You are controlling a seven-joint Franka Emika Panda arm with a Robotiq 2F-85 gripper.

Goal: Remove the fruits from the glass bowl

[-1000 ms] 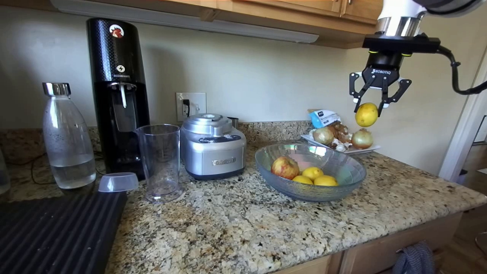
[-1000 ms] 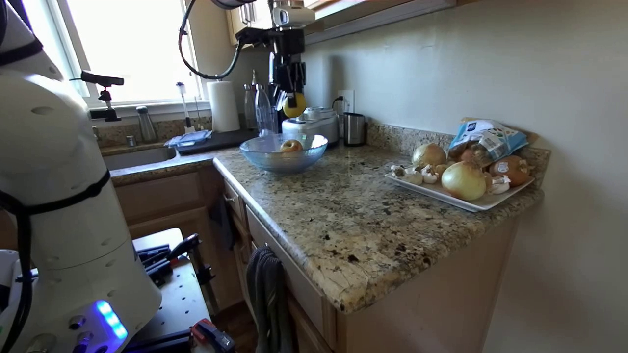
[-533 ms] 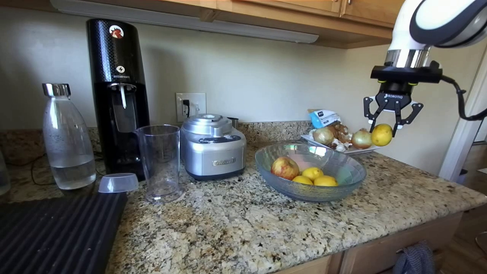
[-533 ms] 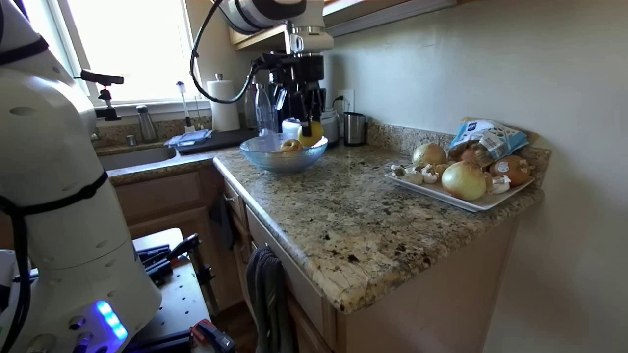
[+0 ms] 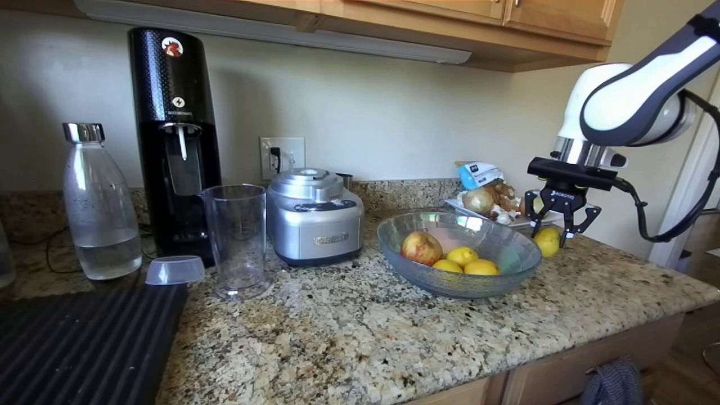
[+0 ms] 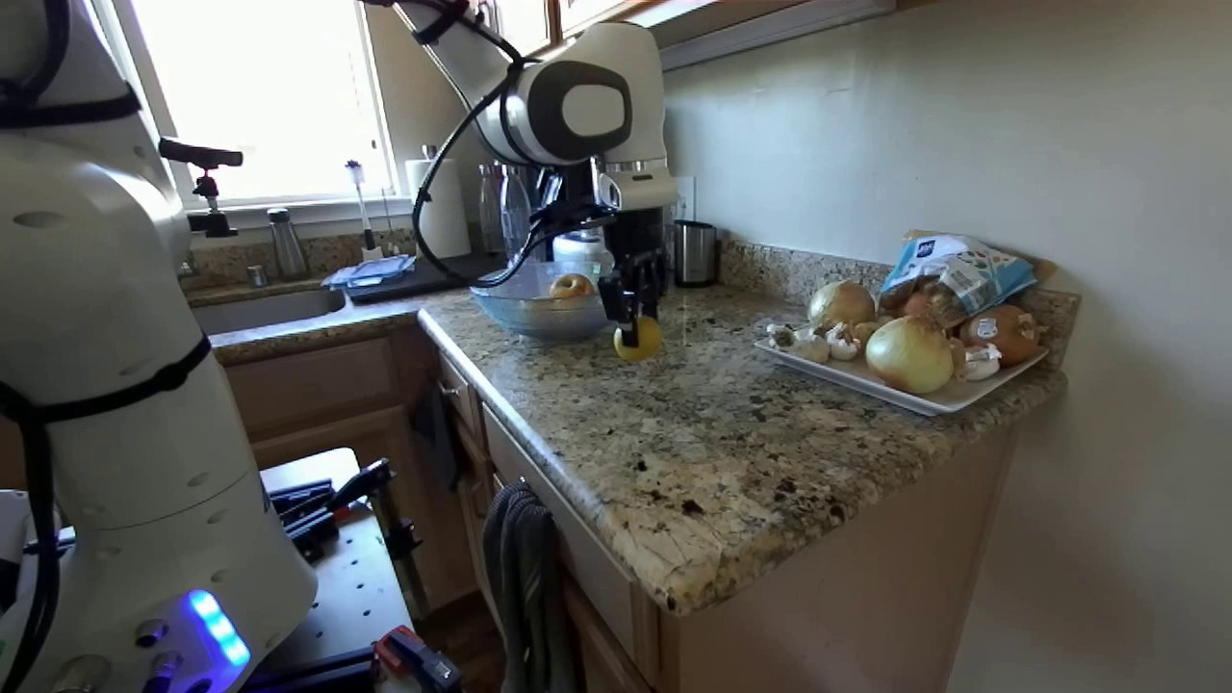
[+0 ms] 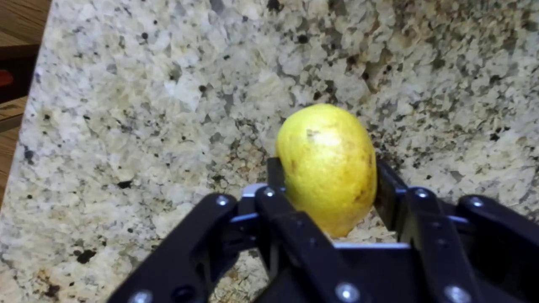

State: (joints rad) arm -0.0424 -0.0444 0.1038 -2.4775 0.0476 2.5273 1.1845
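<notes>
Lemon [image 7: 326, 155] pinched in my gripper [image 5: 550, 238], low over the counter [image 7: 126, 105], contact unclear, I judge this removal nearly done, while just beside my grip the glass bowl [image 5: 444, 284] holds three other lemons [image 5: 463, 257] and an apple [image 5: 421, 248] to clear.
</notes>
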